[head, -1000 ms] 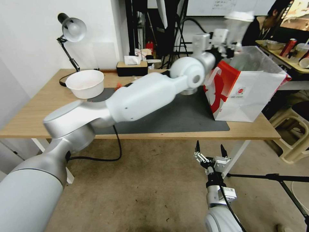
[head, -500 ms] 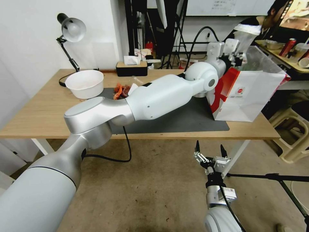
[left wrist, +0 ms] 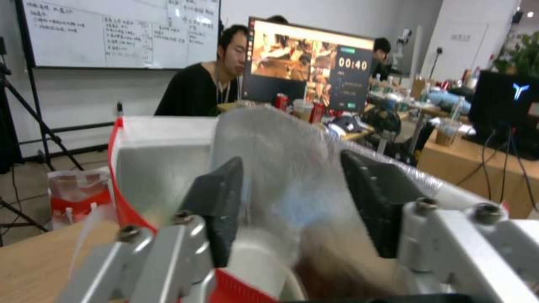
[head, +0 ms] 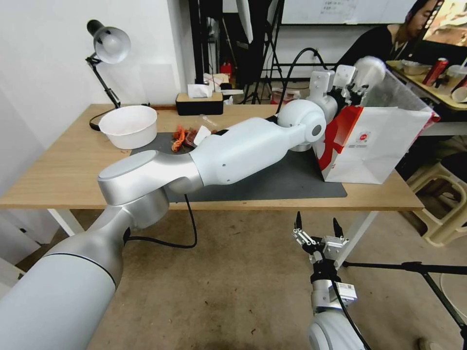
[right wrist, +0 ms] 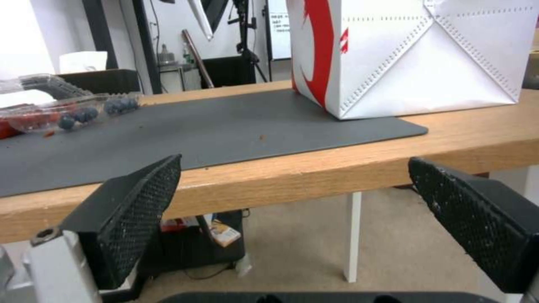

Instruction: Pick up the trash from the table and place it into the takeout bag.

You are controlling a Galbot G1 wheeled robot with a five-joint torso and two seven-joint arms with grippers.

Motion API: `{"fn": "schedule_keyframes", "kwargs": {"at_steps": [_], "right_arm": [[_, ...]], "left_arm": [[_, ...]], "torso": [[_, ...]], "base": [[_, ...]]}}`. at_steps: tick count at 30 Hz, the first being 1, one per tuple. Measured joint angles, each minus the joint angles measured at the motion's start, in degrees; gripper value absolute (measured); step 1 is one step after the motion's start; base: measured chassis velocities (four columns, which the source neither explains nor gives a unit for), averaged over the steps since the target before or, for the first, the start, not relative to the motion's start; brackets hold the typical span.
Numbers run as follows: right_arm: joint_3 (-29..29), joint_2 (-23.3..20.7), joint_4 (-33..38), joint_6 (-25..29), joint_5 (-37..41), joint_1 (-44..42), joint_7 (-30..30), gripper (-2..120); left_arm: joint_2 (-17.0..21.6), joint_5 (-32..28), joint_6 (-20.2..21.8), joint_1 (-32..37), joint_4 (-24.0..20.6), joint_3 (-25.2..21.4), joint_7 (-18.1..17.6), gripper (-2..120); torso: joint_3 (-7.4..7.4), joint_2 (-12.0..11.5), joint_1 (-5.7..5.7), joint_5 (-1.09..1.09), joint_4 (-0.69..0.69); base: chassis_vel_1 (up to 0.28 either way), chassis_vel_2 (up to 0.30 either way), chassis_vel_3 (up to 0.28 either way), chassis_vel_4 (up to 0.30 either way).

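Left gripper releases a clear plastic cup over the takeout bag — upper right of the head view.

The cup is being let go between the two dark fingers, above the bag's open top and its clear liner; the bag stands at the right end of the grey mat on the table. A white bowl rests at the table's left, red scraps beside it. The right gripper hangs low in front of the table edge — fingers spread wide, grasping nothing.
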Motion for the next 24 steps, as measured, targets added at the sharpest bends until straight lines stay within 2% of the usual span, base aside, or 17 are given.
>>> {"fn": "schedule_keyframes", "kwargs": {"at_steps": [2, 3, 7, 8, 11, 13, 19, 23, 24], "right_arm": [[0.0, 0.0, 0.1, 0.0, 0.0, 0.0, 0.0, 100], [0.0, 0.0, 0.1, 0.0, 0.0, 0.0, 0.0, 100], [0.1, -0.1, 0.3, 0.0, -0.1, 0.0, 0.0, 100], [0.1, -0.1, 0.3, 0.0, -0.1, 0.0, 0.0, 100], [0.2, -0.2, 0.5, 0.0, -0.1, 0.0, 0.0, 100], [0.2, -0.2, 0.5, 0.0, -0.1, -0.1, 0.0, 100], [0.2, -0.3, 0.6, -0.1, -0.1, -0.3, 0.1, 100], [0.3, -0.5, 0.8, -0.3, -0.2, -0.4, 0.1, 100], [0.3, -0.5, 0.8, -0.3, -0.2, -0.4, 0.1, 100]], "left_arm": [[0.0, 0.0, 0.0, 0.2, -0.9, -1.4, -0.6, 60], [0.0, 0.0, 0.0, 0.2, -0.9, -1.4, -0.6, 60], [0.9, -0.1, -0.2, 1.2, -4.8, -3.1, -1.8, 80], [0.9, -0.1, -0.2, 1.2, -4.8, -3.1, -1.8, 80], [4.6, -0.7, -0.2, 2.6, -8.1, -4.9, -2.9, 94], [5.9, -0.8, -0.2, 3.2, -8.9, -5.5, -3.2, 97], [10.3, -0.7, -0.3, 5.8, -11.0, -7.4, -3.7, 100], [15.1, 0.3, -0.5, 9.0, -12.9, -9.1, -3.9, 100], [15.1, 0.3, -0.5, 9.0, -12.9, -9.1, -3.9, 100]], "torso": [[0.00, 0.0, 0.00, 0.00, 0.01], [0.00, 0.0, 0.00, 0.00, 0.01], [0.00, 0.0, 0.00, 0.00, -0.04], [0.00, 0.0, 0.00, 0.00, -0.04], [-0.01, 0.0, 0.00, 0.00, 0.02], [-0.01, 0.0, 0.00, -0.01, 0.02], [-0.01, 0.0, 0.00, -0.01, 0.01], [0.00, 0.0, 0.00, -0.02, 0.00], [0.00, 0.0, 0.00, -0.02, 0.00]], "base": [[0.000, 0.000, 0.000, 0.000], [0.000, 0.000, 0.000, 0.000], [0.000, 0.000, 0.000, 0.000], [0.000, 0.000, 0.000, 0.000], [0.000, 0.000, 0.000, 0.000], [0.000, 0.000, 0.000, 0.000], [0.000, 0.000, 0.000, 0.000], [0.000, 0.000, 0.000, 0.000], [0.000, 0.000, 0.000, 0.000]]}}
